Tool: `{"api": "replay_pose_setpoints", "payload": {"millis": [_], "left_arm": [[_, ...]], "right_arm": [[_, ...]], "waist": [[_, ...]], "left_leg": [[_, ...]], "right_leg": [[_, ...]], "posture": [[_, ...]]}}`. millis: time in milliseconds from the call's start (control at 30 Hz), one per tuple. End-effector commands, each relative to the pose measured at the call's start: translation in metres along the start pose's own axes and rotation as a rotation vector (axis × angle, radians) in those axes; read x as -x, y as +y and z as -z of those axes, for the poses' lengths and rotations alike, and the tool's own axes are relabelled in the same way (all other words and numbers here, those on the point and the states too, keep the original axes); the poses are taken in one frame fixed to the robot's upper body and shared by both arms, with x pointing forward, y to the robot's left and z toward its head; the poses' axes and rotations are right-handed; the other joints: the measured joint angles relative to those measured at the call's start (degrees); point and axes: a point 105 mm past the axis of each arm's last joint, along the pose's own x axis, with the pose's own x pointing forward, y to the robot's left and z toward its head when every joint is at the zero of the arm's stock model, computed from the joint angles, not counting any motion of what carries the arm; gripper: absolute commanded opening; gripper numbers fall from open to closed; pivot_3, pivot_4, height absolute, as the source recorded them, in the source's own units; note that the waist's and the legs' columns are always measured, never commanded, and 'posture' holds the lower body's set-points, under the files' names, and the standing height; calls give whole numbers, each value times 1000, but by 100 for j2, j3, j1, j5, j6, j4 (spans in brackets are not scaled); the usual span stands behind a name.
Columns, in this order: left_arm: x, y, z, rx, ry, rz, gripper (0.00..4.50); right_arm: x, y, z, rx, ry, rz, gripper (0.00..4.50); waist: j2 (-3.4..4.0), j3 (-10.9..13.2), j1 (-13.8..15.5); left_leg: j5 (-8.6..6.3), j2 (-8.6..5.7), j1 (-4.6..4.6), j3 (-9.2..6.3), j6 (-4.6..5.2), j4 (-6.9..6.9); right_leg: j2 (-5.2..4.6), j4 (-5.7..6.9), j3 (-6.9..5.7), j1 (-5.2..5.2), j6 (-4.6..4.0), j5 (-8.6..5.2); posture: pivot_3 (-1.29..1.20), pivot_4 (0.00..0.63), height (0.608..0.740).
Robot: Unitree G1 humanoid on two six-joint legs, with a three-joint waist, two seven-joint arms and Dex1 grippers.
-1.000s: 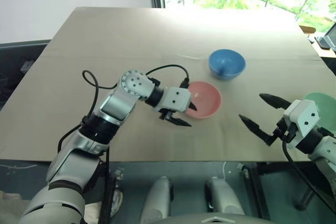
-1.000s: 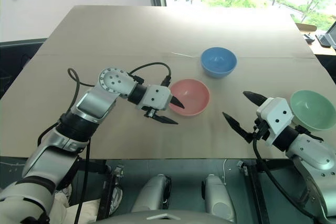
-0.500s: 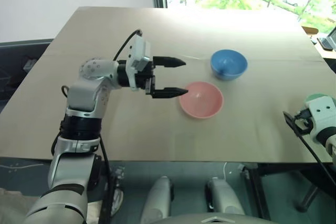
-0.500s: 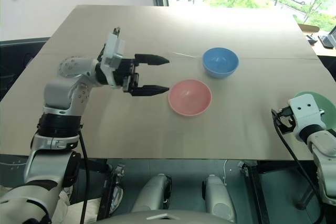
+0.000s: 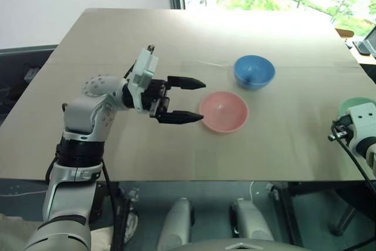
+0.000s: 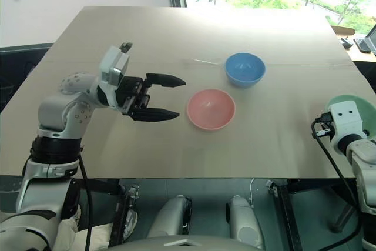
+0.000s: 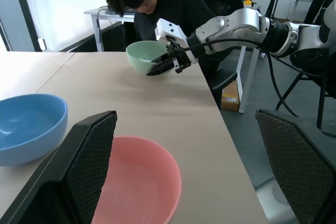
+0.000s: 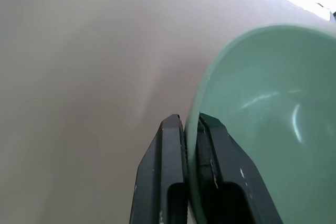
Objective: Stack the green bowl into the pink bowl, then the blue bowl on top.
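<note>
The green bowl [image 8: 262,108] stands at the table's far right edge, and my right gripper [image 8: 191,124] is shut on its near rim, one finger inside and one outside. The left wrist view shows that same pinch on the green bowl [image 7: 144,56]. The pink bowl [image 5: 223,111] sits mid-table with nothing in it. Behind it and to the right stands the blue bowl [image 5: 254,70]. My left gripper [image 6: 181,97] hovers open just left of the pink bowl, pointing level toward it, with nothing between its fingers [image 7: 89,166].
The tan table [image 5: 176,39] has its right edge directly under the green bowl. A person in a black top [image 7: 173,9] sits beyond that edge, beside desks and chairs. A window lies behind the table's far edge.
My right gripper swung right to the green bowl and shut on its rim. My left gripper lifted away from the pink bowl's rim, turned level and opened wide.
</note>
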Motion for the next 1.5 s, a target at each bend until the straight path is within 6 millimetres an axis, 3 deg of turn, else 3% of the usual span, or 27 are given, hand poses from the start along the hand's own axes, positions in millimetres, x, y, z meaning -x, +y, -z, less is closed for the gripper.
{"api": "replay_pose_setpoints", "payload": {"millis": [33, 200, 300, 400, 467, 533, 600, 667, 800, 900, 1000, 1067, 1167, 1300, 1400, 1500], "left_arm": [[8, -2, -4, -7, -13, -16, 4500], [25, -1, 9, 1, 39, -75, 4500], [42, 3, 19, 6, 77, -151, 4500], [56, 7, 28, 15, 106, -220, 4500], [60, 7, 35, -5, 142, -238, 4500], [59, 8, 33, -7, 126, -250, 4500], [58, 7, 32, -8, 118, -252, 4500], [58, 6, 32, -8, 115, -258, 4500], [56, 4, 32, -4, 101, -267, 4500], [54, 3, 33, -4, 93, -272, 4500], [53, 5, 31, -11, 81, -286, 4500], [52, 6, 30, -12, 72, -291, 4500], [50, 8, 29, -17, 65, -296, 4500], [50, 7, 30, -21, 69, -304, 4500], [52, 4, 30, -22, 75, -314, 4500], [57, 0, 29, -19, 93, -330, 4500]], "right_arm": [[12, 24, -49, 92, -180, -110, 66], [38, 109, -114, 134, -438, -448, 66], [48, 157, -132, 198, -509, -626, 66], [43, 192, -142, 198, -533, -716, 66], [32, 213, -136, 214, -490, -760, 66], [25, 221, -127, 198, -452, -797, 66], [20, 221, -126, 213, -459, -789, 813], [21, 221, -131, 221, -489, -801, 1240], [42, 218, -160, 139, -622, -889, 2897], [65, 208, -186, 29, -711, -970, 2897], [78, 177, -215, 19, -814, -939, 2897], [66, 156, -218, 111, -808, -830, 2897], [28, 131, -199, 354, -708, -647, 2897], [-38, 98, -155, 637, -528, -486, 2897], [-66, 94, -140, 715, -491, -472, 2897], [-91, 98, -138, 739, -480, -455, 2897]], "waist": [[1, 1, -12], [7, 3, -40], [7, 3, -16], [3, 4, 3], [2, 3, 8], [-1, 3, 43], [-1, 4, 68], [-1, 4, 70], [0, 5, 3], [2, 7, -24], [4, 8, -14], [3, 7, 19], [-1, 5, 62], [-1, 6, -1], [5, 10, -47], [10, 17, -184]], "left_leg": [[0, 0, 0, 0, 0, 0], [0, 11, 7, 4, 0, -4], [0, 12, 2, -3, 0, -3], [0, 9, 0, -3, 0, -3], [0, 8, -1, -5, 0, -4], [0, 4, -6, -11, 0, -3], [0, -2, -12, -12, 0, -2], [0, -4, -14, -11, 0, -3], [0, 1, -9, -13, 0, -4], [0, 3, -9, -12, 0, -5], [0, 3, -9, -14, 0, -5], [0, 0, -8, -14, 0, -4], [0, -5, -9, -24, 0, -4], [0, -3, -4, -7, 0, -8], [0, -3, -5, 6, 0, -9], [1, 3, -13, 32, -1, -18]], "right_leg": [[0, 0, 0, 0, 0, 0], [11, 3, 8, -1, 0, 0], [12, -3, 0, -1, 0, 0], [9, -6, -1, -3, 0, 0], [7, -5, -5, -5, -1, 0], [4, -6, -10, -7, -1, 0], [-4, -9, -12, -8, -1, 0], [-6, -8, -12, -10, -1, 0], [-1, -2, -13, -11, -1, 0], [0, -1, -11, -11, -1, 0], [-1, -1, -12, -11, -1, 0], [-3, -2, -14, -9, -1, 0], [-7, -11, -26, -3, -1, 0], [-7, -7, -13, -8, -1, 0], [-6, -4, -1, -15, -1, 0], [-2, 8, 28, -44, -2, 1]], "posture": [[0, 150, 740], [0, 150, 740], [0, 150, 740], [0, 150, 740], [0, 150, 740], [0, 150, 740], [0, 150, 740], [0, 150, 740], [0, 150, 740], [0, 150, 740], [0, 150, 740], [0, 150, 740], [0, 150, 740], [0, 150, 740], [0, 150, 740], [0, 150, 740]]}}
